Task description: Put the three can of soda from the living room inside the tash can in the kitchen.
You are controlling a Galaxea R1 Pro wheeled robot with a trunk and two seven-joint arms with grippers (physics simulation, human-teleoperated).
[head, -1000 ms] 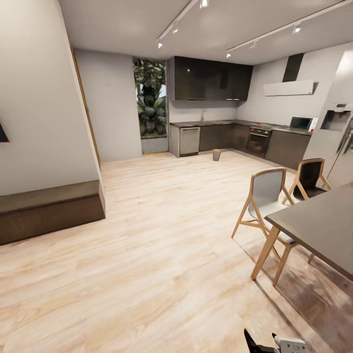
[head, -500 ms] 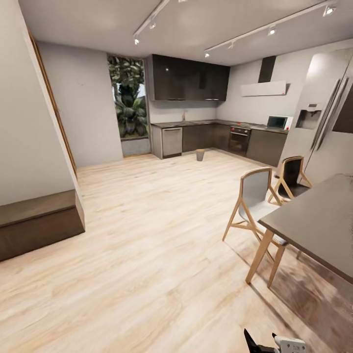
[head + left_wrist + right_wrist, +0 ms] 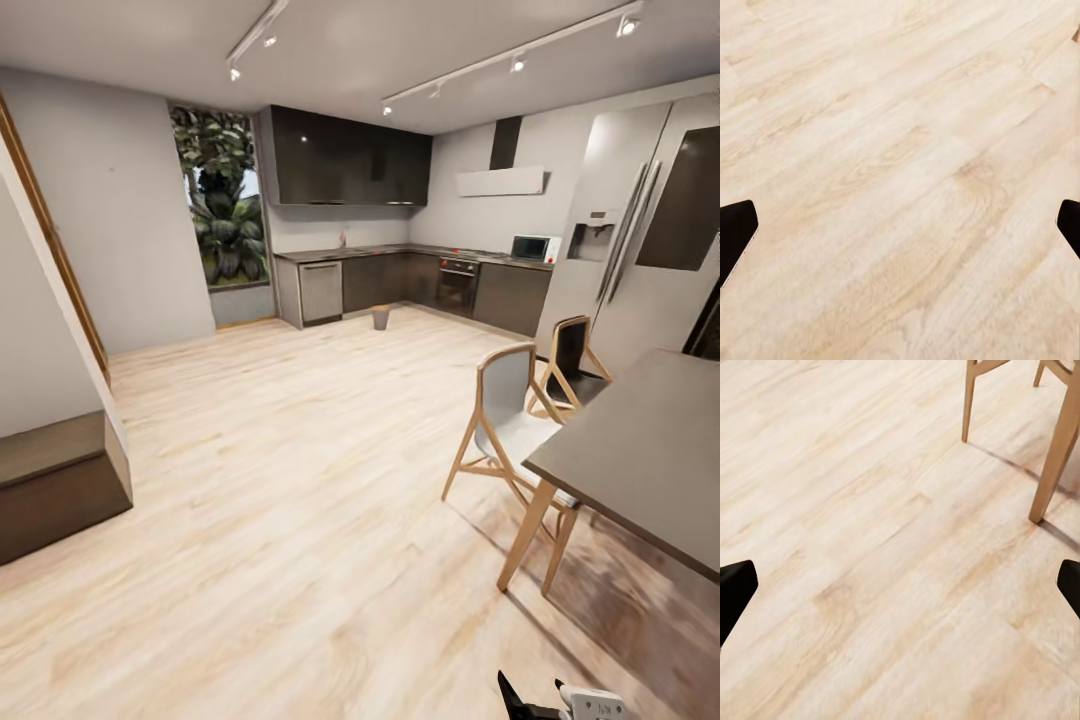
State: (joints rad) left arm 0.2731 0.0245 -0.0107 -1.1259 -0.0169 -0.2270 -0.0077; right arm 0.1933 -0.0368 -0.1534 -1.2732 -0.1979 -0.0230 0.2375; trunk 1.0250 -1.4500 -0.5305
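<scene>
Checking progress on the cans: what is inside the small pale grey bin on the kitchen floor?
The small pale grey bin stands far off before the dark cabinets. Its inside is hidden by distance and viewing angle, so no contents can be told.

- floor (image 3: 300,480): pale blond wood planks, streaky grain
- kitchen cabinets (image 3: 350,157): glossy near-black fronts
- tash can (image 3: 381,317): pale grey, on the floor before the cabinets
- walls (image 3: 110,240): light grey
- window (image 3: 218,200): dark green leafy plants outside
- fridge (image 3: 640,230): silver-grey, dark reflective panel
- table (image 3: 650,450): dark grey-brown top, light wood legs
- chairs (image 3: 505,420): light wood frames, grey seat shell; farther one black
- low step (image 3: 50,480): dark brown wood
- left tool fingertips (image 3: 735,232): black
- right tool fingertips (image 3: 735,589): black
</scene>
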